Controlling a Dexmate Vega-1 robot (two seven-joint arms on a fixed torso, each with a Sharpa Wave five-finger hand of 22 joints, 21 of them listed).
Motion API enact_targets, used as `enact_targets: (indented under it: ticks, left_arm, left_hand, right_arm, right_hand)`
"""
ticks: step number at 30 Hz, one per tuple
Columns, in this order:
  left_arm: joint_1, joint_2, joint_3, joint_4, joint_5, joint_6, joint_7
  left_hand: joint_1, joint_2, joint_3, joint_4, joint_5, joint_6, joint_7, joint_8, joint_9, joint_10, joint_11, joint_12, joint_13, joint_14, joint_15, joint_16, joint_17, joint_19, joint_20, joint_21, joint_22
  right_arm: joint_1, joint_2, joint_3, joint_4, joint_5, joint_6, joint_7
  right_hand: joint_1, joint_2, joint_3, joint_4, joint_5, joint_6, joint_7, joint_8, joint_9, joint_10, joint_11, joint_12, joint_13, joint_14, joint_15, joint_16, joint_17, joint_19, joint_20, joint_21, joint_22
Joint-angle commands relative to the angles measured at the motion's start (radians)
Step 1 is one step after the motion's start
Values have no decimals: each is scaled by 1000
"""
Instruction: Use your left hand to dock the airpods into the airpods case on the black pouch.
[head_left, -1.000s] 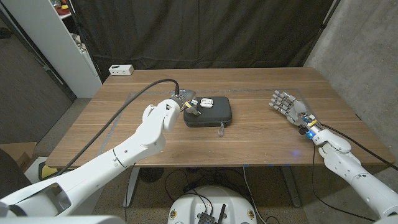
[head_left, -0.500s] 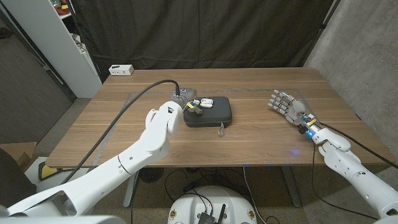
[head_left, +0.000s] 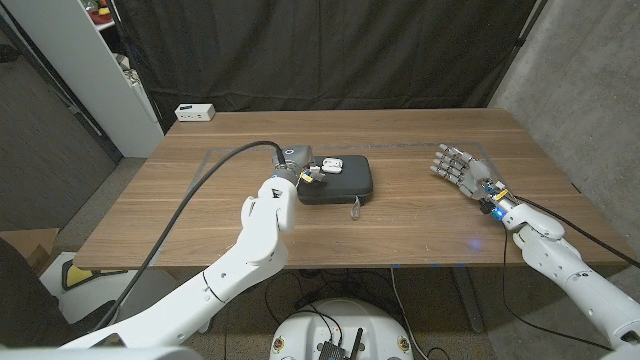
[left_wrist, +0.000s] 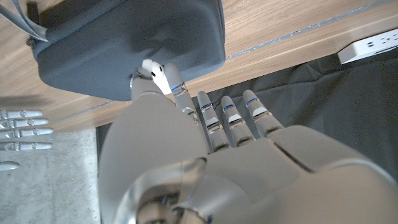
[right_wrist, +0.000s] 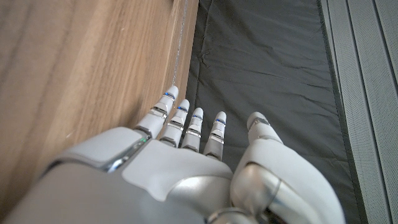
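A black pouch lies mid-table, and a white airpods case sits on its far left part. My left hand hovers at the pouch's left far corner, just left of the case. In the left wrist view this hand pinches a white airpod between thumb and finger, right over the pouch. Whether the case lid is up is too small to tell. My right hand stands at the table's right side with fingers spread, holding nothing.
A white power strip lies at the table's far left edge. The pouch's zip strap trails toward the front. A white shelf unit stands left of the wooden table, and a dark curtain hangs behind.
My left forearm has swung to the right and forward, while its hand stays by the pouch's left far corner. The right hand has barely moved.
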Motion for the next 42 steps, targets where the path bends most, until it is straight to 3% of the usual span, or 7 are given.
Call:
enact_targets:
  ticks: [1, 7, 11, 21, 27, 33, 42]
  left_arm:
    - [74, -65, 13, -21, -30, 133, 163]
    - [94, -86, 26, -44, -53, 179, 235]
    - [114, -131, 36, -55, -78, 205, 327]
    - [134, -191, 42, -67, -176, 266, 473]
    - [161, -269, 13, -60, -281, 280, 620]
    - [129, -292, 22, -59, -358, 339, 685]
    - [118, -324, -11, -69, -507, 316, 809]
  left_hand:
    - [5, 6, -9, -2, -5, 12, 1, -2, 1, 11, 2, 3, 3, 9, -92, 3, 3, 16, -2, 6, 3]
    - [8, 8, -8, -3, -9, 12, 2, -4, 0, 13, 3, 3, 4, 10, -92, 1, 3, 16, -3, 7, 3]
    - [13, 9, -6, -5, -12, 12, 9, -6, -2, 18, 0, 3, 4, 13, -92, 0, 3, 20, -5, 8, 3]
    - [20, 15, -2, -8, -25, 18, 15, -6, -1, 26, 1, 3, 6, 25, -97, -2, 2, 22, -3, 10, 3]
    - [22, 18, 0, -8, -33, 21, 23, -4, 5, 34, 3, 4, 7, 37, -94, -1, 2, 29, -1, 12, 4]
    - [35, 18, 6, -16, -43, 32, 27, -2, 5, 43, 2, 5, 8, 47, -90, -2, 0, 35, 1, 15, 4]
    - [40, 19, 11, -20, -56, 35, 30, -2, 8, 53, 9, 6, 10, 59, -87, -2, 0, 45, 7, 20, 4]
  right_arm:
    - [28, -14, -21, 2, -7, -47, 24]
    - [37, -16, -32, 2, -3, -76, 40]
    - [56, -9, -41, 18, 0, -89, 65]
    - [106, 0, -58, 64, -3, -119, 110]
    - [128, 6, -66, 89, -3, -145, 122]
    - [163, 22, -77, 134, -7, -161, 141]
    - [221, 56, -89, 216, -19, -159, 182]
  right_hand:
    - [-3, 0, 8, -1, 4, 1, 5, 0, 5, 6, -2, 5, 5, 4, -85, 3, 1, 4, 2, 5, 3]
    - [-3, -1, 8, -2, 4, 0, 8, 0, 6, 6, 2, 5, 5, 4, -86, 3, 1, 4, 2, 5, 3]
    - [-3, 0, 9, -2, 4, 0, 9, 0, 6, 6, 2, 5, 5, 4, -86, 4, 2, 4, 2, 5, 3]
    - [-3, 0, 9, -4, 4, 0, 14, -1, 6, 6, 0, 5, 5, 3, -86, 4, 2, 3, 2, 5, 3]
    - [-4, 0, 9, -4, 4, 0, 15, 0, 6, 6, 1, 5, 5, 1, -86, 3, 2, 3, 2, 5, 3]
    - [-4, 0, 10, -4, 3, 0, 15, 0, 6, 6, 1, 5, 6, 3, -84, 4, 2, 3, 2, 5, 3]
    - [-5, 0, 10, -4, 3, 0, 14, 0, 6, 5, 2, 5, 6, 2, -85, 5, 3, 3, 2, 5, 3]
